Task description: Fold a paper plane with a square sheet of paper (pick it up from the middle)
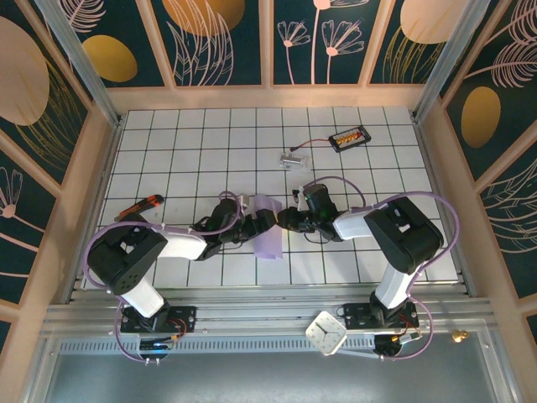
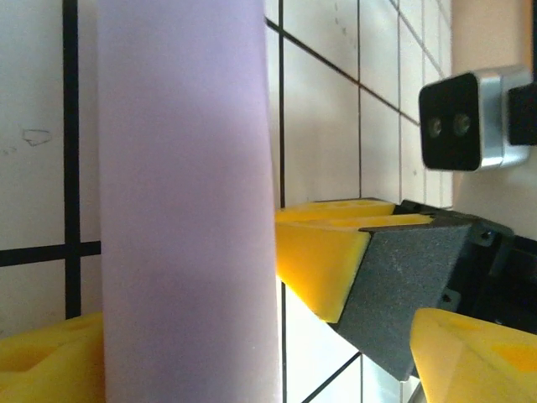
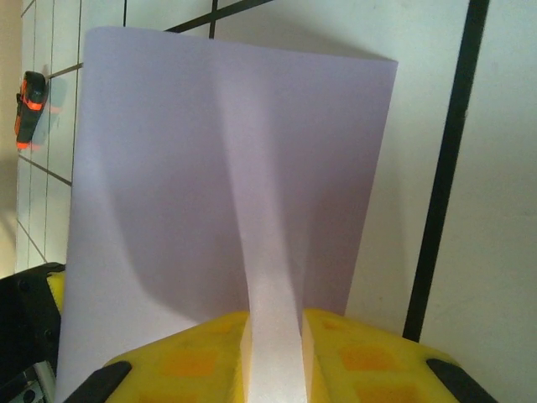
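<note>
1. From above: the sheet of paper [image 1: 270,239] sits on the white tiled desk [image 1: 193,159] between the two arms. The left end effector [image 1: 252,225] and right end effector [image 1: 288,220] meet at its middle. An orange tool [image 1: 141,206] lies well off to the left.
2. Left wrist: the left end effector [image 2: 260,357] is released, its yellow fingers [image 2: 42,357] wide apart. The paper [image 2: 185,201] runs between them as a lavender band.
3. Right wrist: the right end effector [image 3: 273,344] is clenched on the sheet [image 3: 168,168], with a raised ridge of paper pinched between its yellow pads [image 3: 201,357].
</note>
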